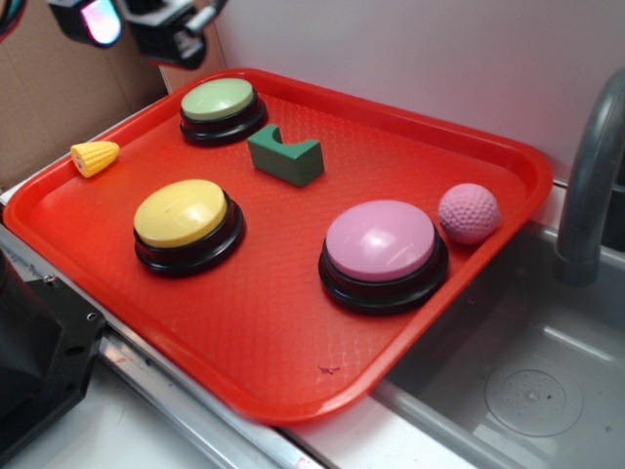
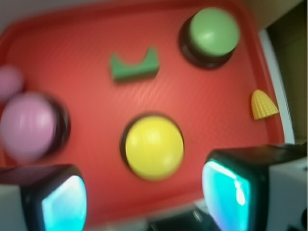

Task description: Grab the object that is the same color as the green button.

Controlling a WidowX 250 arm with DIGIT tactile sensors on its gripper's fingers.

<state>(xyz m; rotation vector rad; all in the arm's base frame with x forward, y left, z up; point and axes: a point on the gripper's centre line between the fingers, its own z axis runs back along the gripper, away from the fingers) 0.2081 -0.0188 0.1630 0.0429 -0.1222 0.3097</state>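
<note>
Jaws stand wide and empty, high above the tray (image 1: 488, 322), well apart from the green block (image 2: 134, 66).

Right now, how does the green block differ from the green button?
The green block is dark green; the green button is pale green. The block is angular with a curved notch in its top; the button is a round dome on a black base. The block looks smaller than the button. Both sit on the red tray, close together, neither held.
</note>
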